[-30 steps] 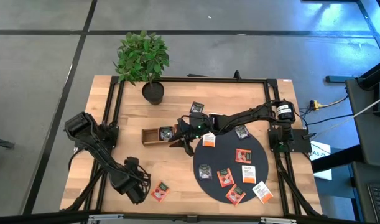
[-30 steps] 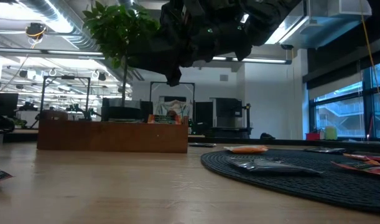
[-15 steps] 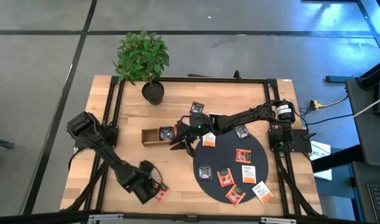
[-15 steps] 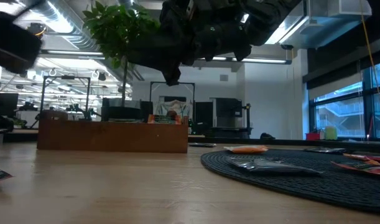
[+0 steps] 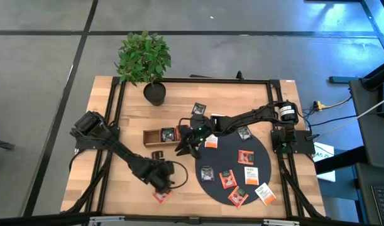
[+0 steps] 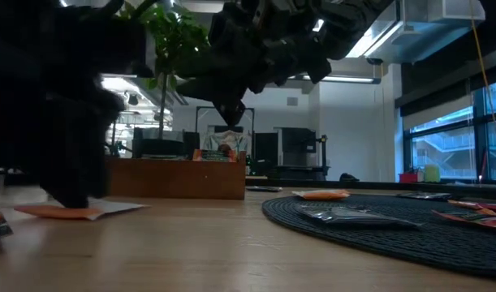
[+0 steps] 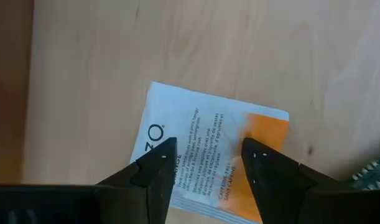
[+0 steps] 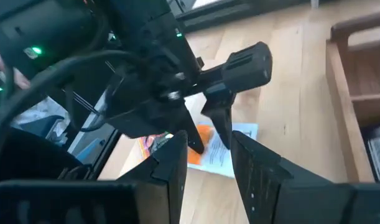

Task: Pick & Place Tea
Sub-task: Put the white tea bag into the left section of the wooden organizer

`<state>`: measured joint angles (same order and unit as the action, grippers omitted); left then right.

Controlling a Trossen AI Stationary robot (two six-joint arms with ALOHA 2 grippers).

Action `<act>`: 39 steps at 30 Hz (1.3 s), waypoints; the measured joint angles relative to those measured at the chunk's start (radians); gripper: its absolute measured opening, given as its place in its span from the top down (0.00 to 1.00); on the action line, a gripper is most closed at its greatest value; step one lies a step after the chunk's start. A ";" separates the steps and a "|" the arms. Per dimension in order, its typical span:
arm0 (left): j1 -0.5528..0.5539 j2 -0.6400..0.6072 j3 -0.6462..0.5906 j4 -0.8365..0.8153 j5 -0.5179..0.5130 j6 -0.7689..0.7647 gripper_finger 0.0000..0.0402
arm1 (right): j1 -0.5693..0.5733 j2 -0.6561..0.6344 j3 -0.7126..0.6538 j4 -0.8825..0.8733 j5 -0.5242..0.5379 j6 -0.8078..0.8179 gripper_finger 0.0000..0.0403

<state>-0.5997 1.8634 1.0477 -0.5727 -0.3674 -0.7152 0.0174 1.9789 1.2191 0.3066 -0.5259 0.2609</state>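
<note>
Currently my left gripper (image 7: 205, 168) is low over a white-and-orange sachet (image 7: 209, 160) lying flat on the bench, near its front edge; fingers (image 7: 158, 171) spread apart with the sachet showing between them, nothing gripped. High view puts the left gripper (image 5: 161, 179) just above a red sachet (image 5: 161, 196) at the front edge, left of the mat (image 5: 207, 185). My right gripper (image 8: 205, 163) hangs above the bench by the tray's (image 5: 153, 137) right end, fingers parted, empty. Right wrist view looks down on the left gripper (image 8: 205, 134) and the white-and-orange sachet (image 8: 226, 152) under it. Tray holds one dark sachet (image 5: 168, 133). Another dark one (image 5: 198, 109) lies on the bench behind the tray. On the mat: red sachets (image 5: 227, 179), white ones (image 5: 251, 175), grey ones (image 5: 207, 172). Plant (image 5: 144, 59) sits at the back left corner.
</note>
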 joint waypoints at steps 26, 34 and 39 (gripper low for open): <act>0.020 -0.189 -0.003 -0.085 -0.060 -0.131 0.55 | -0.015 0.000 0.000 0.011 0.000 0.000 0.69; 0.022 -0.193 -0.002 -0.080 -0.058 -0.232 0.55 | -0.015 0.000 0.000 0.019 0.001 0.025 0.69; 0.022 -0.193 -0.002 -0.080 -0.058 -0.233 0.55 | -0.015 0.000 0.000 0.018 0.001 0.026 0.69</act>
<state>-0.5781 1.6703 1.0462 -0.6529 -0.4255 -0.9482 0.0021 1.9785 1.2190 0.3248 -0.5251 0.2871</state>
